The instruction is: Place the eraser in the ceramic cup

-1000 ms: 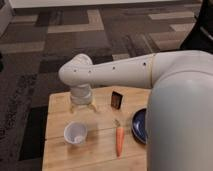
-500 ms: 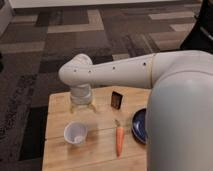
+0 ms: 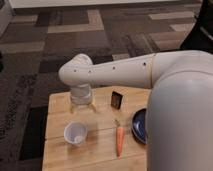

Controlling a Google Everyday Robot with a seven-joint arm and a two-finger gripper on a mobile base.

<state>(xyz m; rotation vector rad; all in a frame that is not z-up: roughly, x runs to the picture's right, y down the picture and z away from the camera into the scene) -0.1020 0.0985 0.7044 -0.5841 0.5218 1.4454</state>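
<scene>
The eraser, a small dark block with a brownish face, stands upright on the wooden table near its far edge. The ceramic cup, white and round, sits at the front left of the table with nothing in it. My gripper hangs from the white arm over the table's far left. It points down, just behind the cup and to the left of the eraser. Its fingers stand apart, open, with nothing between them.
An orange carrot lies lengthwise right of the cup. A dark blue plate sits at the right, partly hidden by my white arm's bulk. Patterned carpet surrounds the small table.
</scene>
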